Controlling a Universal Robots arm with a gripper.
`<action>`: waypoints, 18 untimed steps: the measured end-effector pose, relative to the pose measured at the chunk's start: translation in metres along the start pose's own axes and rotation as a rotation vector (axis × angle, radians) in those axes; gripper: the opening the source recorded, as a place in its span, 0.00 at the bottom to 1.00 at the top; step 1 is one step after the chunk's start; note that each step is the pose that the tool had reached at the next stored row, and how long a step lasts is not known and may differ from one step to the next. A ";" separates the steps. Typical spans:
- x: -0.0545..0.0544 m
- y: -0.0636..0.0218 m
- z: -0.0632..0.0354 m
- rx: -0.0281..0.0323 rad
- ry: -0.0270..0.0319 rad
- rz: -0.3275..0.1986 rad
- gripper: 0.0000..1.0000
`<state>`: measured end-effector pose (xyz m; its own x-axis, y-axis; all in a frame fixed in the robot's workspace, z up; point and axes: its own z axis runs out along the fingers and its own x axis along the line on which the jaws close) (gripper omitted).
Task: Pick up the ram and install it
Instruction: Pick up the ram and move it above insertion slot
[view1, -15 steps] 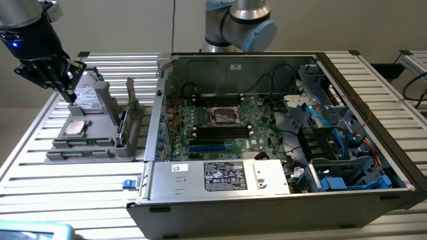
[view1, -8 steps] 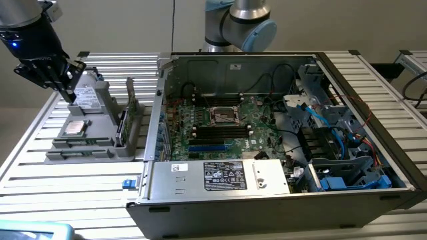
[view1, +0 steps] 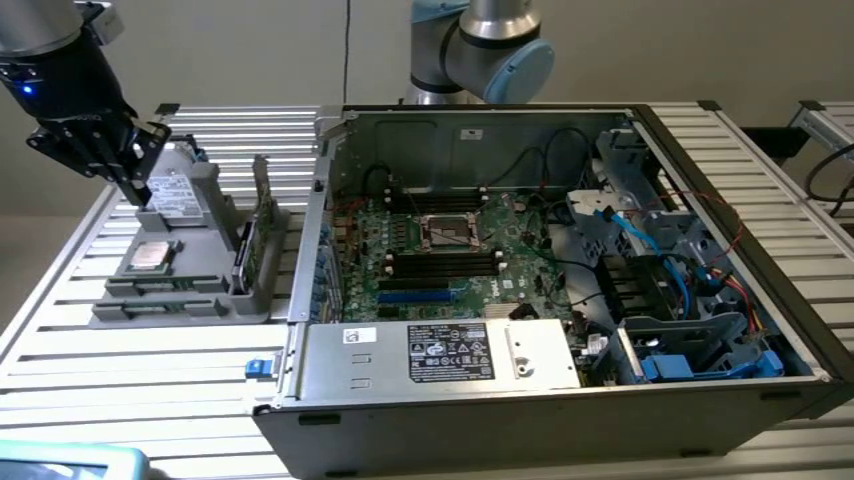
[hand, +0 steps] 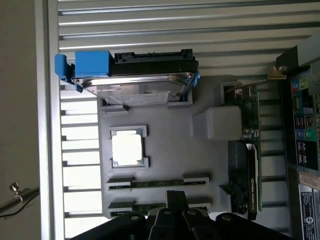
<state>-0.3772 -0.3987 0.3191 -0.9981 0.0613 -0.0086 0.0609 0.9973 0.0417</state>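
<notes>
A long, narrow green circuit-board ram stick (hand: 157, 184) stands on edge in a grey tray slot (hand: 197, 180), at eight o'clock in the exterior view. A twin stick (hand: 145, 206) lies parallel just beside it.

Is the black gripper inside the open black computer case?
No, the black gripper hangs above the grey plastic tray, outside the open black computer case.

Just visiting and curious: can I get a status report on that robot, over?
Hand shut, hovering over grey tray. Ram lying in its tray slot, not picked up. Nothing lying on it.
</notes>
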 end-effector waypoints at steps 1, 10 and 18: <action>0.000 0.0000 0.0004 -0.0003 0.0009 -0.018 0.11; 0.002 -0.0004 0.0059 -0.0015 0.0064 -0.145 0.11; 0.010 -0.0009 0.0075 -0.0015 0.0065 -0.149 0.12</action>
<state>-0.3874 -0.3987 0.3115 -0.9961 -0.0879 -0.0083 -0.0882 0.9952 0.0420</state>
